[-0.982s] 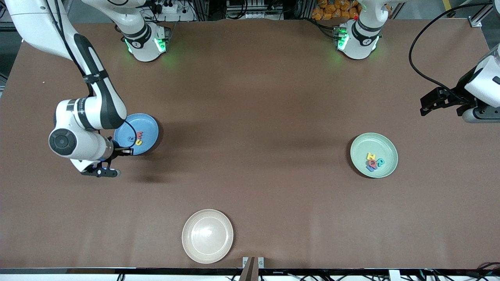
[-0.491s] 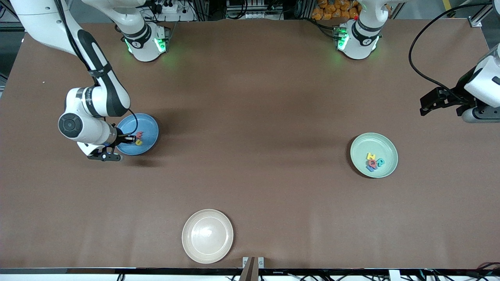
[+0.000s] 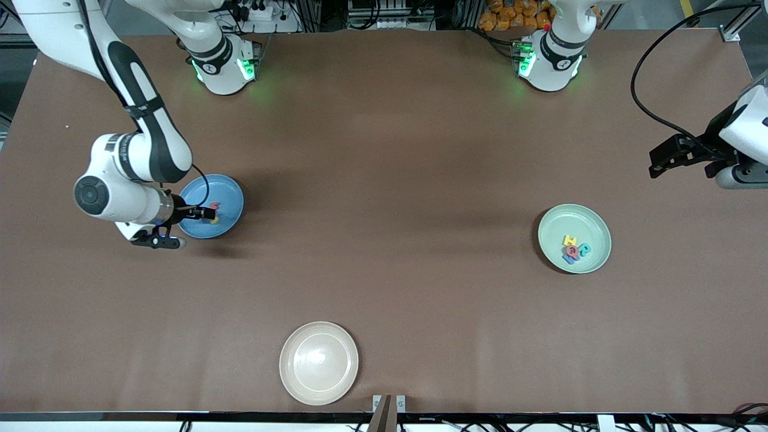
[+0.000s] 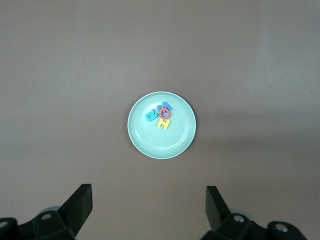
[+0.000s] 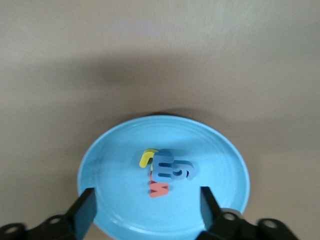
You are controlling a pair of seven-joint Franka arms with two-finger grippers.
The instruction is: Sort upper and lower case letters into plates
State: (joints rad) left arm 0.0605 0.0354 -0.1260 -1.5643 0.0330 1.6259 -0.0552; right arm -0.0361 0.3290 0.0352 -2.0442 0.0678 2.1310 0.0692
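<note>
Letters [image 5: 167,172] lie piled in the sky-blue plate [image 5: 220,155] beneath the right pincer [image 5: 147,210], spread as if releasing, while the left pincer [image 4: 149,205] waits spread above the mint plate [image 4: 142,142].

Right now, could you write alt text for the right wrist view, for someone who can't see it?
A sky-blue plate on a brown table holds a small pile of foam letters: blue on top, yellow and red beneath. The right pincer hangs open just above the plate.

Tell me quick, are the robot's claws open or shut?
Left gripper: open, empty, high above the mint green plate.
Right gripper: open, empty, over the sky blue plate.
</note>
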